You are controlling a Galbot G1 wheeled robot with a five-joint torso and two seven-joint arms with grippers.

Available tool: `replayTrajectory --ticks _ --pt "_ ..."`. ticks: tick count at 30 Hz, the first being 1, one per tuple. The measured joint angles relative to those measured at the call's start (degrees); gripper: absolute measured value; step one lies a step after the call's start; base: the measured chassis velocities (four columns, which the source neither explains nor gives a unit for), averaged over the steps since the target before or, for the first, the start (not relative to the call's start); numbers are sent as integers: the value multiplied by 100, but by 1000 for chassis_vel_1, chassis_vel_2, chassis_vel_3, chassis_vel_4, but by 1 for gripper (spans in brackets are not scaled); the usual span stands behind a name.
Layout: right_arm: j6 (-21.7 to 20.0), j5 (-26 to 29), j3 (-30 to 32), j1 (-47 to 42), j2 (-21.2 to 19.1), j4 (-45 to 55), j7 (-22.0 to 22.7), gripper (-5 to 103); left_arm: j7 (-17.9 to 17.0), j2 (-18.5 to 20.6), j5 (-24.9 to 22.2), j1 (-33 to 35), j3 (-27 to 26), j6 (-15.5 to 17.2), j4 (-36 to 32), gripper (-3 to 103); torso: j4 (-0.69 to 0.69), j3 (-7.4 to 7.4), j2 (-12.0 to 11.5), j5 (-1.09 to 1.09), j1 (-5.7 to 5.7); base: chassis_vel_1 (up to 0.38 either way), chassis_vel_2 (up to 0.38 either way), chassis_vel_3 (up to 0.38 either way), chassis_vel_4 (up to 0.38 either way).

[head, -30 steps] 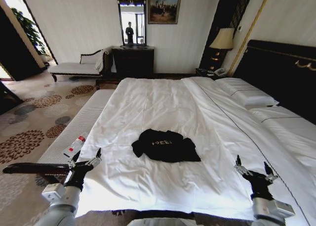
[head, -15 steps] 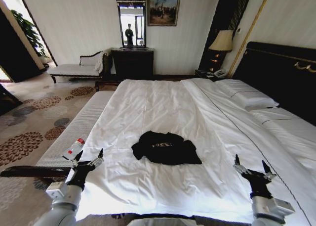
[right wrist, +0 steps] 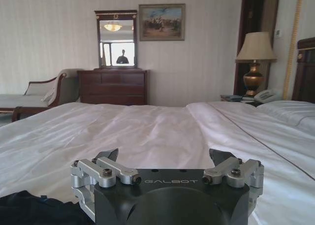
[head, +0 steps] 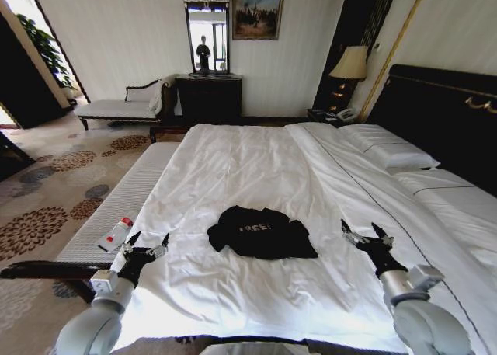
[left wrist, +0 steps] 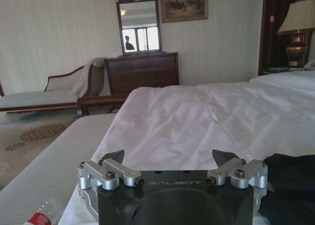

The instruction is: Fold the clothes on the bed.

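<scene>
T-shirt: a black T-shirt [head: 262, 231] lies crumpled on the white duvet of the bed [head: 256, 168], near the foot end and about midway across.
Left end effector: the left end effector [head: 146, 248] hovers low over the left edge of the duvet, well apart from the T-shirt, with bare white cover between them. Its fingers are spread wide and hold nothing. In the left wrist view [left wrist: 168, 158] the dark cloth [left wrist: 290, 185] shows just past one finger.
Right end effector: the right end effector [head: 366, 235] hangs over the duvet on the other side of the T-shirt, nearer to it than the left one but not touching. Its fingers are also spread wide and empty. In the right wrist view [right wrist: 165, 156] a corner of the black cloth [right wrist: 34, 208] sits beside the tool body.
Writing: small white letters on the chest of the T-shirt read "FREE!". Both tool bodies carry the word "GALBOT".
Bench: a narrow white padded bench [head: 128, 196] runs along the left side of the bed.
Bottle: a clear plastic bottle [head: 116, 233] with a red label lies on the bench, near the left end effector.
</scene>
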Motion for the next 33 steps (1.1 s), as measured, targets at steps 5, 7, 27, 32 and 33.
replayTrajectory --ticks 5,7,27,32,33 --pt "-404 828 -608 676 -884 -415 87 100 -43 19 -44 -13 127 28 63 100 5 1 -1 1 2 0 0 0 0" --pt "-530 1098 -971 961 -1178 -670 142 100 -30 -118 62 130 192 26 36 100 -1 -1 0 0 0 0 0 0 0" --pt "-1118 1548 -5340 4962 -1216 -2919 294 100 104 -1001 664 1219 2 -110 -480 100 1 -1 0 -1 0 0 0 0 0" --pt "-1101 1406 -5768 5557 -979 -3574 219 100 104 -1099 677 1244 -48 -114 -515 100 4 0 0 1 0 0 0 0 0" --pt "-1086 1382 -5872 5725 -904 -3839 198 100 103 -1132 680 1257 -59 -115 -525 100 5 0 0 -1 0 0 0 0 0"
